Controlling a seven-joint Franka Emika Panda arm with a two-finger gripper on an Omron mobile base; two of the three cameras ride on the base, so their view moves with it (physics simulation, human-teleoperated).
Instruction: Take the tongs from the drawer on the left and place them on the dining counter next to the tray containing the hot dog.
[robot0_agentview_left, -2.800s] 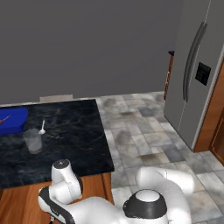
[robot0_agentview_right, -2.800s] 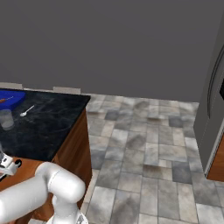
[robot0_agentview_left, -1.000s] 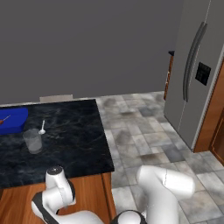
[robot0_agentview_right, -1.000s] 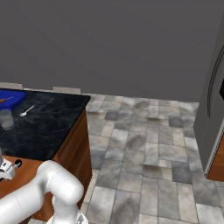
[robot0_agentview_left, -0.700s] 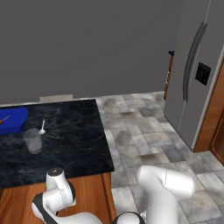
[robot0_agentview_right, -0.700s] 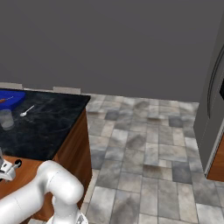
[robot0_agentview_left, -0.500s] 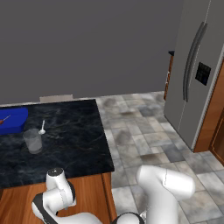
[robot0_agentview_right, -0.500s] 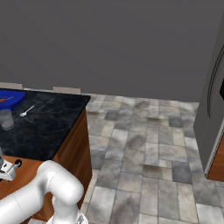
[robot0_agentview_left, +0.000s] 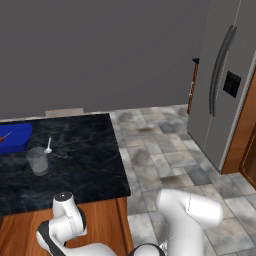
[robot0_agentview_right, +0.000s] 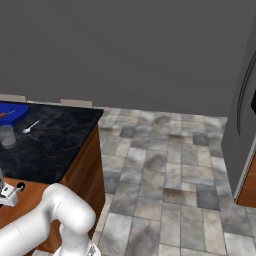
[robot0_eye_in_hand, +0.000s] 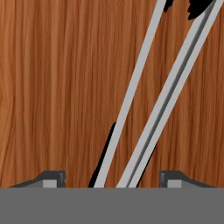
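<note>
The tongs (robot0_eye_in_hand: 144, 109) lie as two long silver arms with black tips on the reddish-brown wooden floor of the drawer (robot0_eye_in_hand: 52, 87). They run slantwise across the hand view. My gripper (robot0_eye_in_hand: 113, 179) hangs straight over them, open, one fingertip (robot0_eye_in_hand: 52, 177) on each side and neither touching the arms. On the dining counter (robot0_agentview_left: 80, 165) (robot0_agentview_right: 50, 145) the blue tray (robot0_agentview_left: 14, 138) (robot0_agentview_right: 12, 113) sits at the far left with the hot dog (robot0_agentview_left: 4, 136) in it.
A clear glass (robot0_agentview_left: 37, 160) (robot0_agentview_right: 7, 136) and a small white spoon (robot0_agentview_left: 48, 146) (robot0_agentview_right: 31, 126) stand on the marble top near the tray. A grey fridge (robot0_agentview_left: 225, 85) rises at the right, across the tiled floor (robot0_agentview_left: 160, 150).
The arm has sunk lower beside the counter since the earliest frames. Over the last second it has barely moved.
</note>
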